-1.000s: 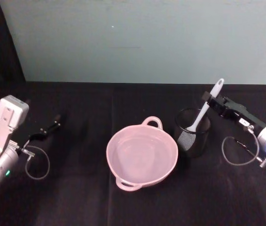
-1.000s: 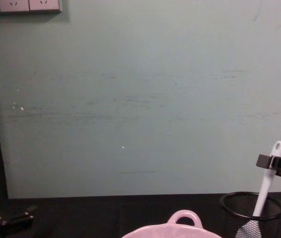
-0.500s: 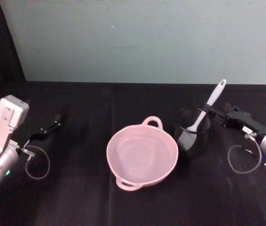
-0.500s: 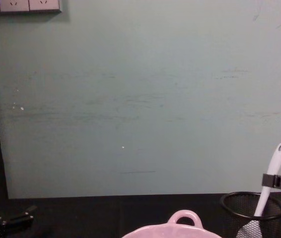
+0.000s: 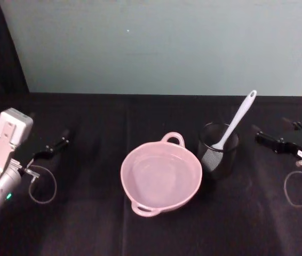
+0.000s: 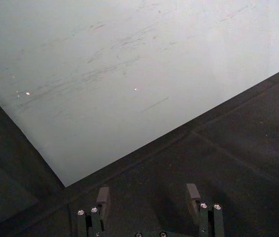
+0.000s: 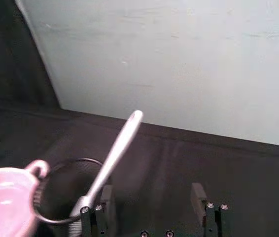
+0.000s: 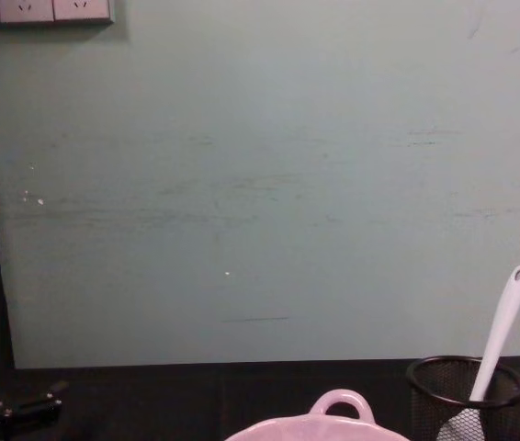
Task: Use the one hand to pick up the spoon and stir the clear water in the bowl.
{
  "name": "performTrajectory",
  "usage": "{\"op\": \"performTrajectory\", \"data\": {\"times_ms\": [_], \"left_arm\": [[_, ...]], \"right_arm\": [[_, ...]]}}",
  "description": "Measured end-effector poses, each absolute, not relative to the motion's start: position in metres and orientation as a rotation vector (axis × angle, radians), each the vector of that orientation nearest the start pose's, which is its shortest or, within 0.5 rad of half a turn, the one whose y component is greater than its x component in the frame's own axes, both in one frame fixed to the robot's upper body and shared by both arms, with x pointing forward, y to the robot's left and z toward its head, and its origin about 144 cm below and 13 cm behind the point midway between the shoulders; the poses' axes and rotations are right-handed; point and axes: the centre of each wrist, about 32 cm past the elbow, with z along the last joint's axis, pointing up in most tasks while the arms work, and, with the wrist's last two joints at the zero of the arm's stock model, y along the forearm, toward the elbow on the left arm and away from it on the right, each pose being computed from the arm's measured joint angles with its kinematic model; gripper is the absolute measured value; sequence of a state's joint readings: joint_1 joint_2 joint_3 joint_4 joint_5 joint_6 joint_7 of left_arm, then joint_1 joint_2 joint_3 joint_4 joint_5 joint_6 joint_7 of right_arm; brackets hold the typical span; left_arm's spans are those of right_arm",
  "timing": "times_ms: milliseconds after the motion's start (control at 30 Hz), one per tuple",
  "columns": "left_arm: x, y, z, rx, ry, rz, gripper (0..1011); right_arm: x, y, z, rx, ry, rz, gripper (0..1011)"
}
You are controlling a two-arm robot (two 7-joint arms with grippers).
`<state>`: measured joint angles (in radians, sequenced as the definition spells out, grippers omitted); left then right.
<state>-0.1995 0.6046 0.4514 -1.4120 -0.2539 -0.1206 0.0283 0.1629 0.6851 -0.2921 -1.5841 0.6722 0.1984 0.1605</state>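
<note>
White plastic spoon [image 5: 236,120] is standing in the black wire-mesh cup [image 5: 218,150], blade down inside, handle leaning up and away toward your right, hole end on top. Nothing is gripping it.

Pale pink bowl [image 5: 161,175] sits mid-counter, just left of the mesh cup, with clear water in it. One loop handle points at the back wall [image 5: 161,45], the other at the robot. In the chest view you get the bowl's far handle [image 8: 341,404] at the bottom edge and the spoon handle [image 8: 502,329] rising out of the cup [image 8: 465,395].

Right end effector [image 5: 268,140] is low over the black counter [image 5: 87,213], to the right of the cup and apart from it, pointing toward the cup. Its fingers are spread with nothing between them; the right wrist view shows both pads [image 7: 196,193] apart, spoon [image 7: 112,158] and cup rim [image 7: 65,190] ahead and off to one side.

Left end effector [image 5: 55,145] is parked at the far left of the counter, well away from the bowl. Left wrist view shows its fingers [image 6: 192,192] spread too, holding nothing, facing the wall.
</note>
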Motion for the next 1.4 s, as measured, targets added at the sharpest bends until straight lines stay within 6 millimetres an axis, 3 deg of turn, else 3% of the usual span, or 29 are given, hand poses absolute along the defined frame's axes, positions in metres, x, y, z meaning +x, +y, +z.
{"op": "performTrajectory", "data": {"times_ms": [200,300,633,1400], "left_arm": [[0.489,0.31,1.14,0.304,-0.285,1.248,1005],[0.489,0.31,1.14,0.304,-0.285,1.248,1005],[0.489,0.31,1.14,0.305,-0.285,1.248,1005],[0.489,0.31,1.14,0.304,-0.285,1.248,1005]], "right_arm": [[0.493,-0.341,1.192,-0.224,0.05,-1.241,1002],[0.501,-0.34,1.176,-0.222,-0.014,-1.272,1002],[0.518,-0.335,1.142,-0.209,-0.027,-1.241,1002],[0.52,-0.331,1.138,-0.208,-0.016,-1.23,1002]]}}
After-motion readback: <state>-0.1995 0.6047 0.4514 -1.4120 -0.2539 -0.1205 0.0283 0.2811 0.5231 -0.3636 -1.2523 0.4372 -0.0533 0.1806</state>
